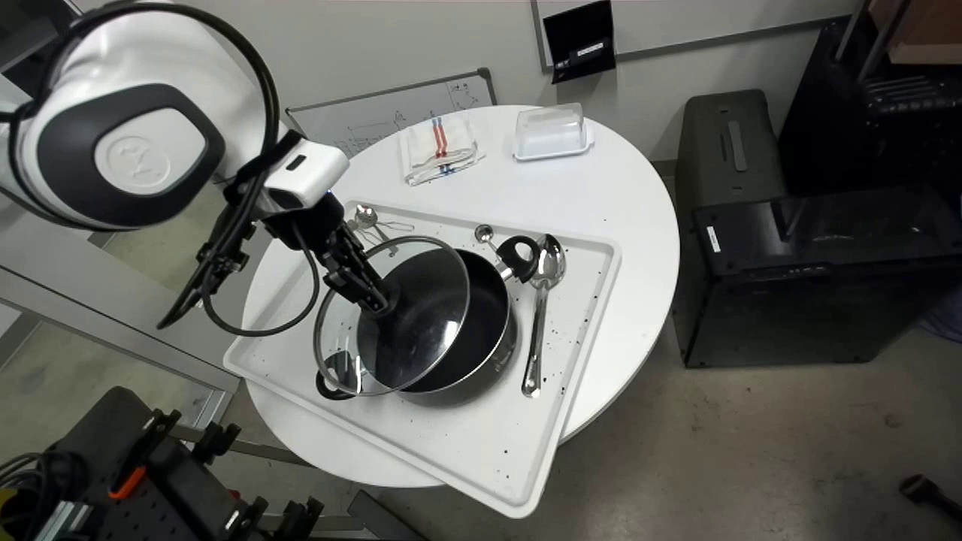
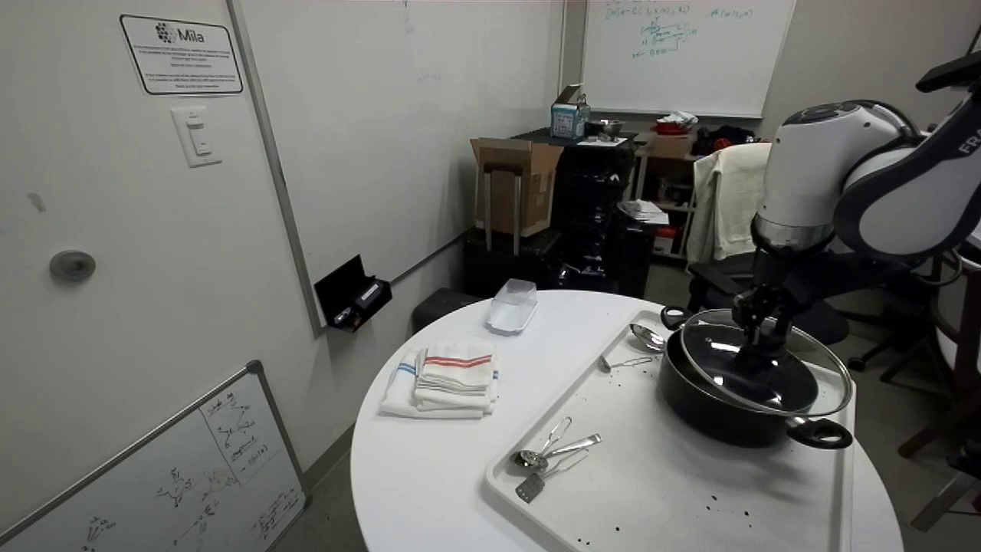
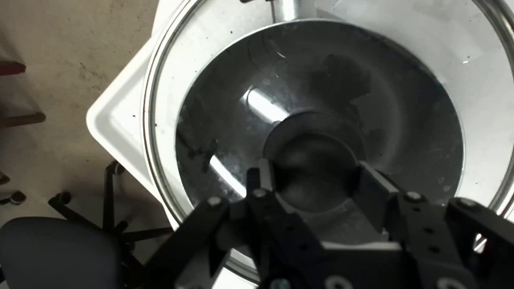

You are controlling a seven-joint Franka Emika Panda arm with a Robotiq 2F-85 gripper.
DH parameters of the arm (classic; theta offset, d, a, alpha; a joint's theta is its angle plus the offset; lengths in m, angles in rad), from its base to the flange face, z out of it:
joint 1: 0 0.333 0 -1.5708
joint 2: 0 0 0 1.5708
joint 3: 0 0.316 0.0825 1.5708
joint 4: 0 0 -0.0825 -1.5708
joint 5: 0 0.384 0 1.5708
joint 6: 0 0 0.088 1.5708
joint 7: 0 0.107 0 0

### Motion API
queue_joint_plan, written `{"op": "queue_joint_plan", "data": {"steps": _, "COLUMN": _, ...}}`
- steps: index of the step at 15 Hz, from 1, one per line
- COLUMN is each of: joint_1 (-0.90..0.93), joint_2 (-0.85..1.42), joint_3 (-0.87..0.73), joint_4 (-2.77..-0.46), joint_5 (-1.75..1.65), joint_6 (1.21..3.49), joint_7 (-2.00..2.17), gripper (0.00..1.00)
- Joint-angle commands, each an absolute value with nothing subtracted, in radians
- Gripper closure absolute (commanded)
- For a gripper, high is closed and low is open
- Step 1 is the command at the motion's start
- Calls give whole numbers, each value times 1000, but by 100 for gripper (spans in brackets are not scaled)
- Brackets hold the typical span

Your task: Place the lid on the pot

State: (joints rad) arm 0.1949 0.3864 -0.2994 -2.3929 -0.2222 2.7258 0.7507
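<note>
Lid (image 1: 413, 321) over pot (image 2: 709, 414), apparently unseated | pincer (image 3: 315, 176) clamped on lid's centre knob (image 3: 313, 168), presumably for balance while lowering | pot on tray (image 1: 466, 443), well in from the worktop (image 1: 639, 188) edge near the towels (image 1: 437, 146), likely leaving room to approach

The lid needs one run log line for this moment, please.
claw: gripping knob | lid: above pot, not seated | pot: on tray

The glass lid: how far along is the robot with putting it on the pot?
Already done: the gripper holds the glass lid by its knob. Under way: the lid is over the pot but off-centre, since in an exterior view part of the dark inside shows uncovered. Left, it seems: centring it, seating it and letting go.
</note>
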Motion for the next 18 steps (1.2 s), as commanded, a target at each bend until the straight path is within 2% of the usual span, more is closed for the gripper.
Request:
{"op": "queue_joint_plan", "data": {"steps": 1, "joint_1": 164, "joint_2": 394, "joint_3": -299, "joint_4": -2349, "joint_5": -207, "joint_6": 2690, "joint_7": 755, "gripper": 75}}
{"op": "queue_joint_plan", "data": {"steps": 18, "joint_1": 125, "joint_2": 534, "joint_3": -270, "joint_4": -2218, "joint_5": -85, "joint_6": 2689, "joint_7": 753, "gripper": 75}}
